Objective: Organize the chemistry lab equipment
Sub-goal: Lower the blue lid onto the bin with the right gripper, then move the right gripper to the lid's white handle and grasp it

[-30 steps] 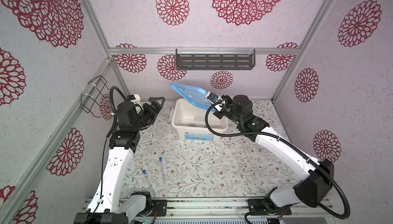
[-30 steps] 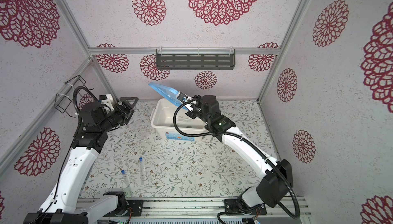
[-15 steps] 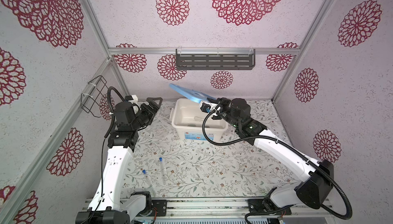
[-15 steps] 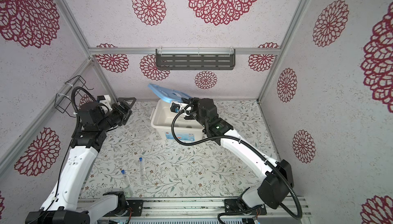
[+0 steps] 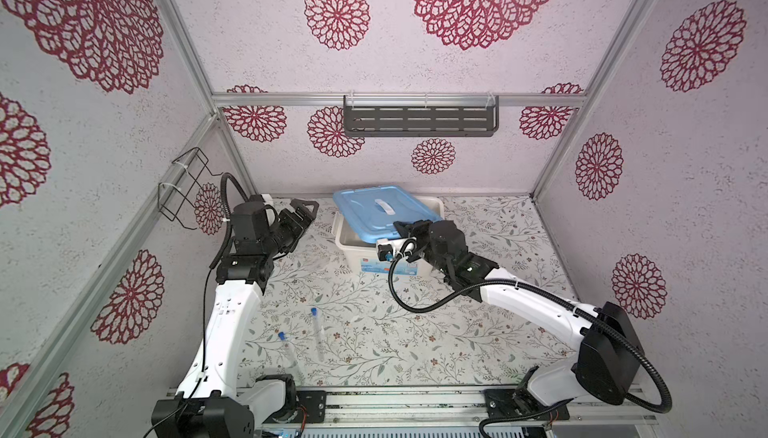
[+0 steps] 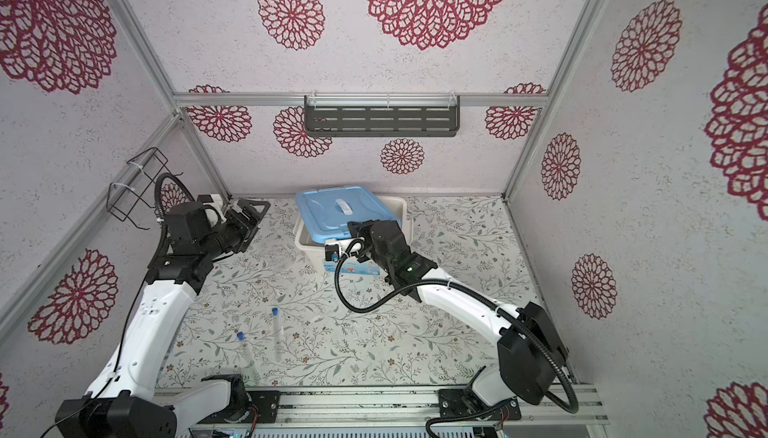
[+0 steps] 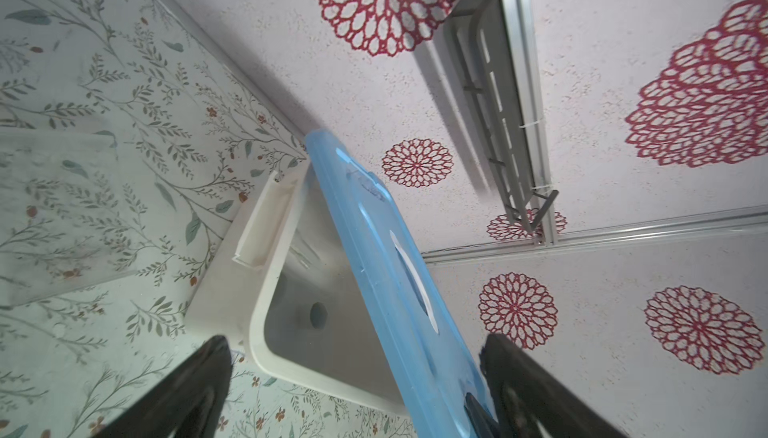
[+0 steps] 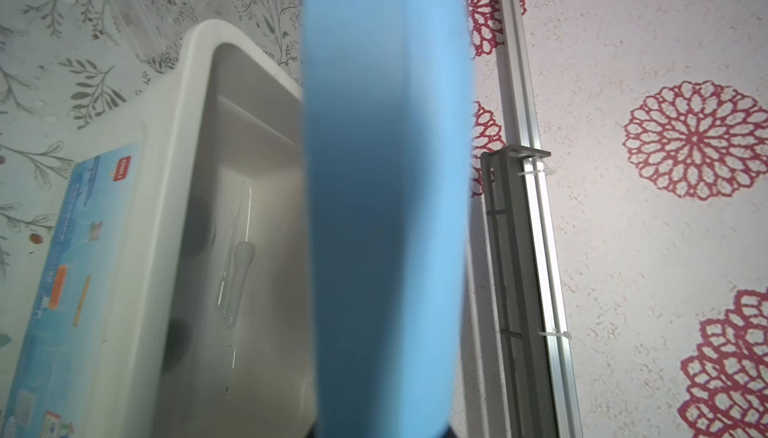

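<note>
Currently: lid step | right claw (image 5: 409,226) apparently grasping blue lid (image 5: 374,211), tilted over bin (image 5: 349,249), 12 o'clock | left claw (image 5: 301,217) released, 10 o'clock | capped tubes (image 5: 318,334) on table (image 5: 415,332), 7 o'clock | next: clear lid, collect tubes.

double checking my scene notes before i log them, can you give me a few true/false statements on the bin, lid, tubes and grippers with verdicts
1. The blue lid sits flat and fully shut on the white bin. False: it lies skewed and tilted, and the wrist views look into the bin under it.
2. Two blue-capped tubes lie on the table, outside the bin. True.
3. The left gripper is clamped on a tube. False: it is open, holds nothing and hangs beside the bin.
4. A thin pipette-like piece lies inside the bin. True.
5. The right gripper is at the lid's near edge. True.
</note>
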